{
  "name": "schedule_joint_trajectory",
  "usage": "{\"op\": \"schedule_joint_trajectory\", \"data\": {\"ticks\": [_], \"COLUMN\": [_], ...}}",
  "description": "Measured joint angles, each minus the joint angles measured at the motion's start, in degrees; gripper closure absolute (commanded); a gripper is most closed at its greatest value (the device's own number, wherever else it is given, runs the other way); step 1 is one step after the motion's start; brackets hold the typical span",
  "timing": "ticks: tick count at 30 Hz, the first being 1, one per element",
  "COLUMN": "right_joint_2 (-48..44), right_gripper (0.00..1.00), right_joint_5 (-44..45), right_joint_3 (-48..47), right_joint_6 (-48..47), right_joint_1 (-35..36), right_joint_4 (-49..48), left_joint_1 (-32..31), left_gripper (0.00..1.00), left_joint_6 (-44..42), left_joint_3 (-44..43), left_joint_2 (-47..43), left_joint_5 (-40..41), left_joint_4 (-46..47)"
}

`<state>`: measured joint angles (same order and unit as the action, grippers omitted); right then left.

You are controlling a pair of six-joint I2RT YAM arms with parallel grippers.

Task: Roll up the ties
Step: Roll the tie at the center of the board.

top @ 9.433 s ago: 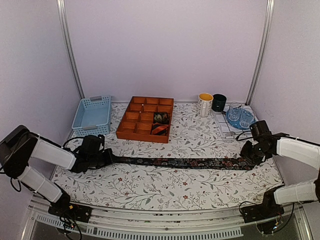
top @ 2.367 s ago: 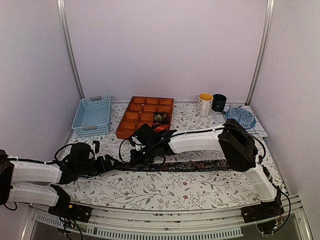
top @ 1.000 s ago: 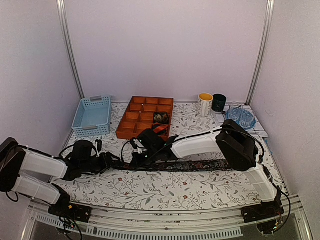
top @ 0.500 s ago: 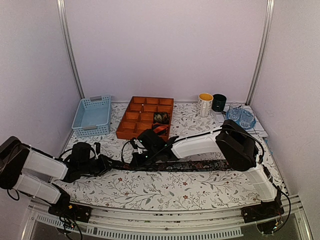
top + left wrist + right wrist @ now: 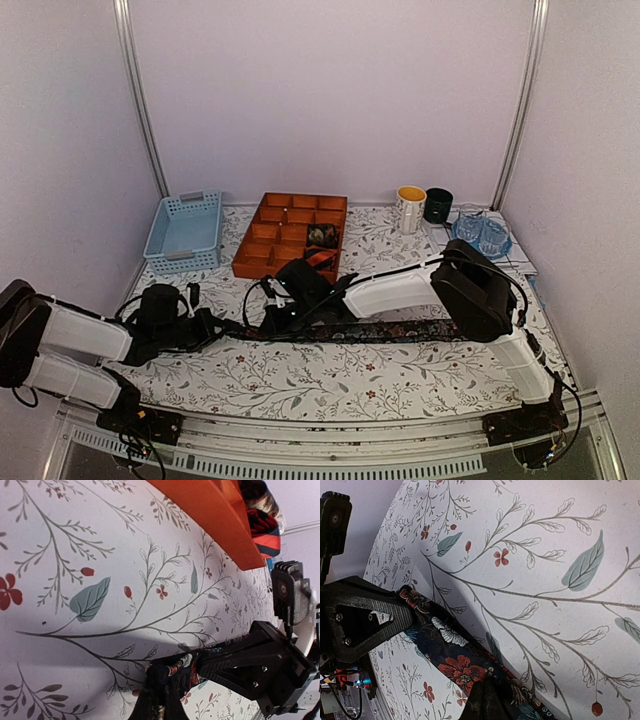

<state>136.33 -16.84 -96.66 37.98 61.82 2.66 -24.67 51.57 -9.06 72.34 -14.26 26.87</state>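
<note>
A long dark floral tie (image 5: 400,330) lies flat across the patterned cloth, running left to right. My left gripper (image 5: 238,328) is shut on its left tip; in the left wrist view the fingertips (image 5: 161,680) pinch the bunched end of the tie (image 5: 192,670). Just right of it, my right gripper (image 5: 268,325) reaches across from the right and is shut on the same tie (image 5: 455,655), its fingers (image 5: 487,697) pressed onto the fabric. Two rolled ties, a dark one (image 5: 321,235) and a red-and-black one (image 5: 320,258), sit in compartments of the orange tray (image 5: 285,272).
A light blue basket (image 5: 185,232) stands at the back left beside the tray. A yellow-lined mug (image 5: 410,208), a dark mug (image 5: 438,205) and a blue glass dish (image 5: 480,235) stand at the back right. The right arm's long white link spans the table's middle.
The left gripper's jaws have closed onto the tie's left tip. The right gripper has moved far to the left and shut on the tie beside it.
</note>
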Motion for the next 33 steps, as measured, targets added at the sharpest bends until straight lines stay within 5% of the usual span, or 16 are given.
{"op": "schedule_joint_trajectory", "data": {"ticks": [16,33], "right_joint_2": [0.07,6.95], "right_gripper": [1.00,1.00], "right_joint_5": [-0.09,-6.97], "right_joint_3": [-3.30,-10.86], "right_joint_6": [-0.48,5.84], "right_joint_1": [0.04,0.28], "right_joint_4": [6.38,1.88], "left_joint_1": [-5.25,-12.48], "left_gripper": [1.00,1.00], "left_joint_6": [-5.55,-3.91], "left_joint_3": [-3.82,-7.39], "left_joint_2": [-9.77,-10.21], "left_joint_5": [7.15,11.06], "left_joint_4": [-14.69,-17.79]}}
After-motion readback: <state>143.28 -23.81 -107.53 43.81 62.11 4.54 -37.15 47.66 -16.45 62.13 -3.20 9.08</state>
